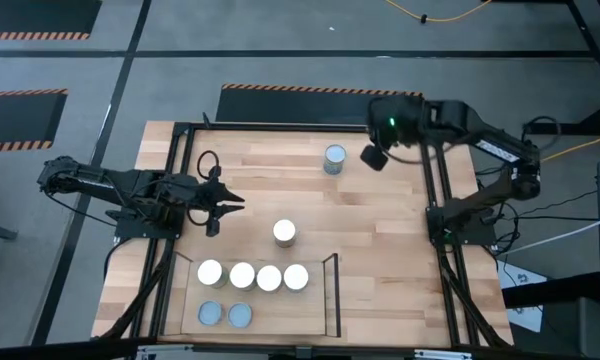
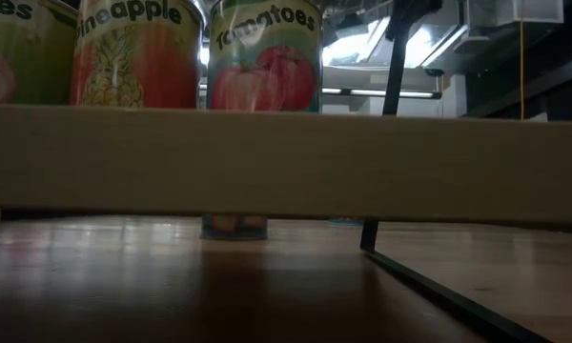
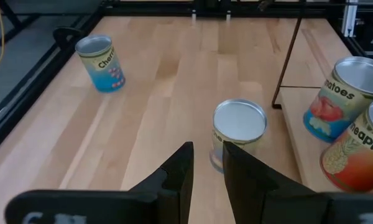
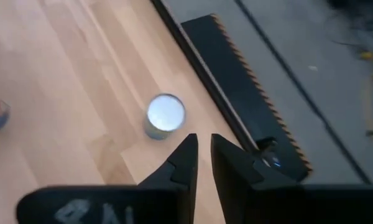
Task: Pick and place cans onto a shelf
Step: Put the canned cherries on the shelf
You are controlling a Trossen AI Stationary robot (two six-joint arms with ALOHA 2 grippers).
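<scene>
Six cans stand on the shelf (image 1: 318,300) at the table's near edge: several white-topped in the far row (image 1: 242,275) and two grey-topped in the near row (image 1: 211,313). A white-topped can (image 1: 284,232) stands on the table just beyond the shelf, in front of my left gripper (image 3: 208,163), whose fingers show a narrow gap and hold nothing. A blue-labelled can (image 1: 335,158) stands near the far edge, also in the left wrist view (image 3: 101,62). My right gripper (image 4: 202,146) hangs beside and above this can (image 4: 165,115), a narrow gap between its fingers, empty.
The shelf's thin black rails (image 3: 286,62) rise at its right end. Labelled tomato (image 2: 264,57) and pineapple (image 2: 133,52) cans stand above the board's front edge (image 2: 286,162). The table's black frame (image 1: 435,190) runs along its sides. Bare wood lies between the two loose cans.
</scene>
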